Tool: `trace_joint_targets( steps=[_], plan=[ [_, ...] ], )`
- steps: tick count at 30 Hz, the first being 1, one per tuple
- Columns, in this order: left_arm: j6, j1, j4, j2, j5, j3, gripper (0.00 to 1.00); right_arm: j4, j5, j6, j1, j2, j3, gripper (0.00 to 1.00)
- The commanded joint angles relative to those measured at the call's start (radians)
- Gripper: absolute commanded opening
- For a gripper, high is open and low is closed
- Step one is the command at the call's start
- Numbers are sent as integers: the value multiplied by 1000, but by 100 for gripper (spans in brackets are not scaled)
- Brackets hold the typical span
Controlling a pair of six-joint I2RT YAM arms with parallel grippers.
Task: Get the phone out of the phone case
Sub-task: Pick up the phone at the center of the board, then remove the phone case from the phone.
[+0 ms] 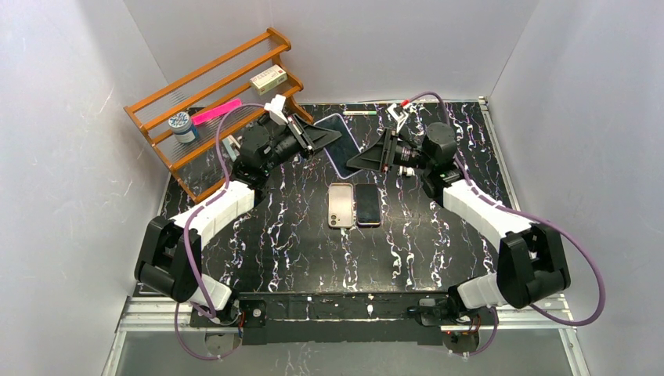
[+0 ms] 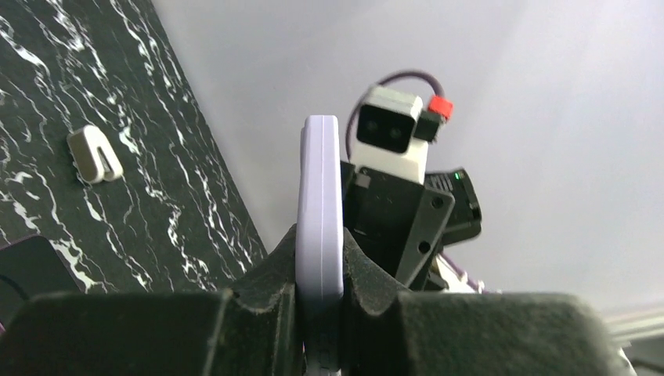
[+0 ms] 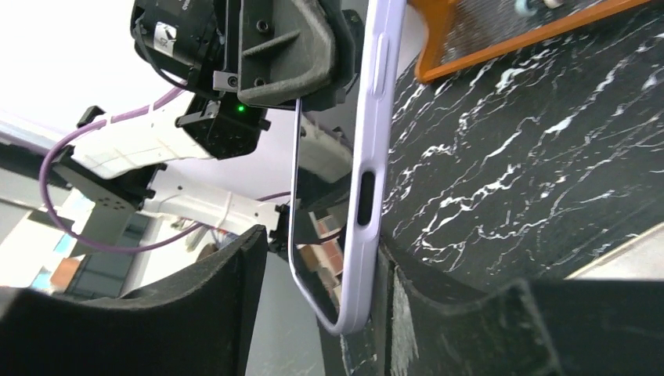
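A phone in a lilac case (image 1: 342,146) is held on edge above the back middle of the table. My left gripper (image 1: 330,138) is shut on one end of the case; in the left wrist view the case's edge (image 2: 321,172) stands clamped between both pads (image 2: 319,252). My right gripper (image 1: 359,160) is open around the other end. In the right wrist view the case (image 3: 366,180) leans against the right finger (image 3: 438,313), and a gap separates the dark screen (image 3: 317,235) from the left finger (image 3: 196,298).
An empty pale (image 1: 341,205) phone case and a dark (image 1: 368,205) phone lie flat at the table's middle. An orange rack (image 1: 211,90) with a jar, a pink item and a box stands at the back left. A small white clip (image 2: 94,154) lies on the table.
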Motion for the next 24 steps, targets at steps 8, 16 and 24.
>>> trace_joint_targets(
  steps=[8,16,24],
  plan=[
    [-118,-17,84,-24,-264,3,0,187,184,47,4,-119,-160,62],
    [-138,-64,101,-15,-328,9,0,282,217,72,11,-126,-171,61],
    [-160,-96,103,-12,-381,4,0,366,231,90,23,-125,-169,57]
  ],
)
